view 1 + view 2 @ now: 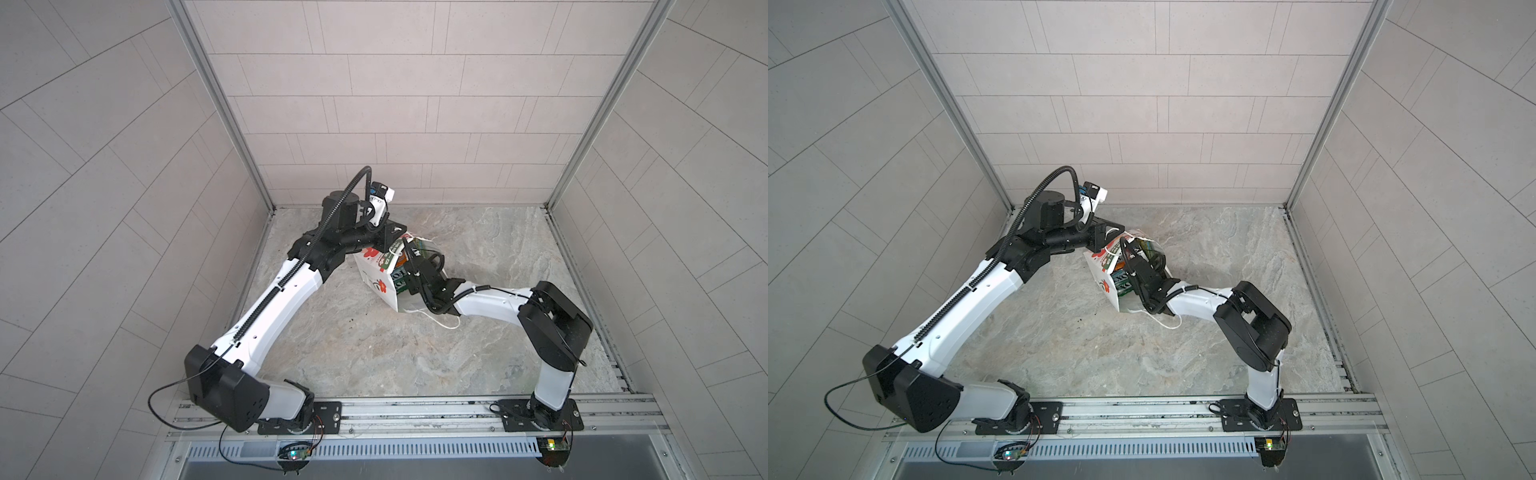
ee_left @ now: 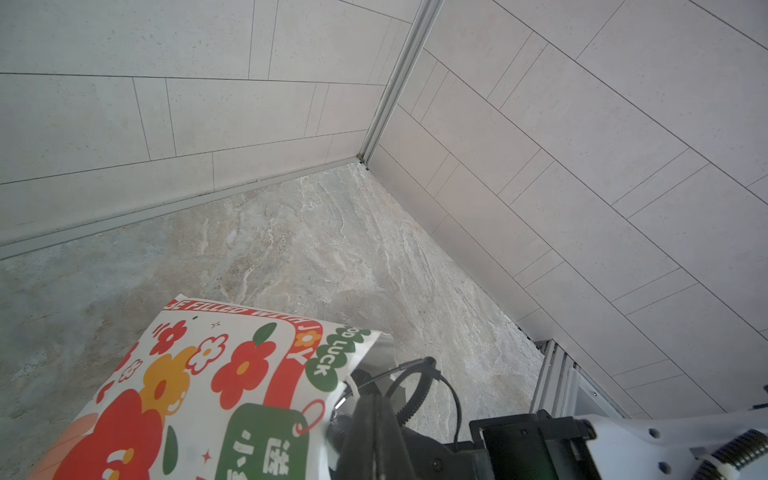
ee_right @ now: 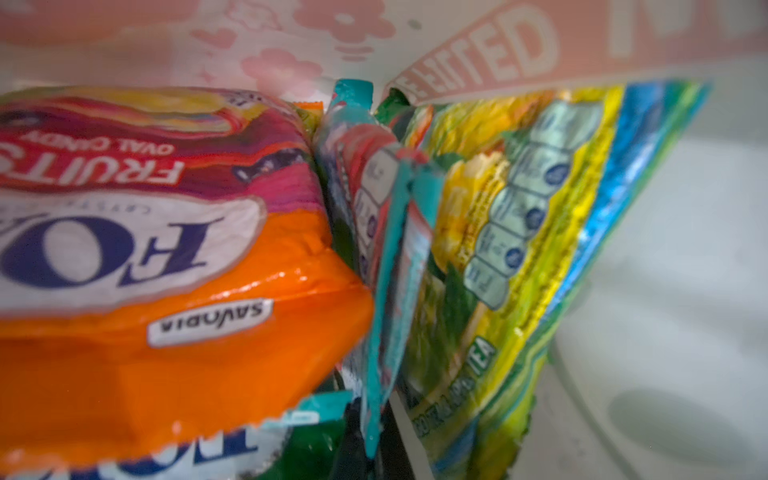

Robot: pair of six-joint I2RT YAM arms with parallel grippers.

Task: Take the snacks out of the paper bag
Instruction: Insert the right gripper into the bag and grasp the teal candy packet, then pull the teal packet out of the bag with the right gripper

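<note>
The white flowered paper bag (image 1: 376,272) (image 1: 1102,276) lies tilted on the marble table, its mouth turned toward my right arm. My left gripper (image 1: 395,233) (image 2: 371,397) is shut at the bag's upper rim, beside the printed panel (image 2: 208,374). My right arm's wrist (image 1: 430,276) reaches into the mouth, and its fingers are hidden in both top views. Inside, my right gripper (image 3: 374,453) is shut on the edge of a teal snack packet (image 3: 386,270). That packet stands between an orange FOX'S packet (image 3: 166,291) and a green-yellow one (image 3: 498,249). Snacks (image 1: 402,266) show in the mouth.
A white cord handle (image 1: 442,323) trails on the table (image 1: 374,357) below the bag's mouth. Tiled walls close in the back and both sides. An aluminium rail (image 1: 415,409) carrying both arm bases runs along the front edge.
</note>
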